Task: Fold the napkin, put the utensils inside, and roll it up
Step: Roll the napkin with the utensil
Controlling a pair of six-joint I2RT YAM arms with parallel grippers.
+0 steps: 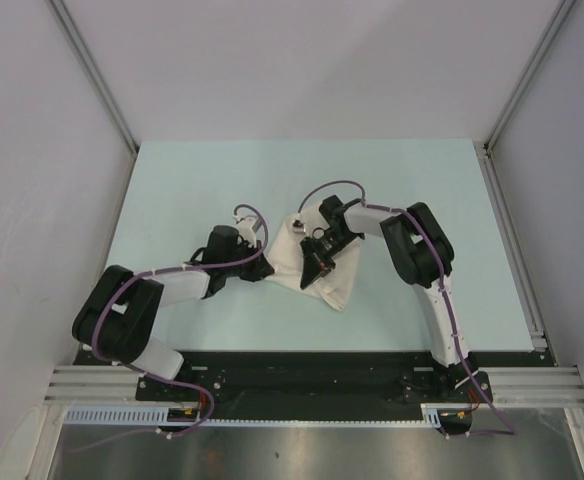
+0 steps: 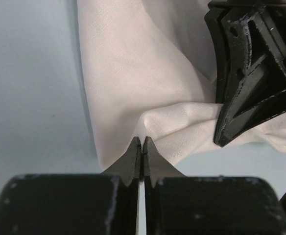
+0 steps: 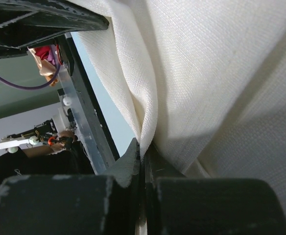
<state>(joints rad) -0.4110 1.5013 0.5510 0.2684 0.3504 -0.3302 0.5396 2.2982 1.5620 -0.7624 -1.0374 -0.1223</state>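
- Napkin [image 1: 340, 285]: spread mostly flat, with its near edge being folded, at mid-tabletop [image 1: 172, 180], between the two arms.
- Left claw [image 2: 141, 143]: tips pressed together at a folded napkin edge. Cloth seems nipped between them, though the contact point is partly hidden.
- Right claw [image 3: 142, 147]: tips closed, pinching a napkin fold, with cloth draping above it.
- The two claws sit near each other.
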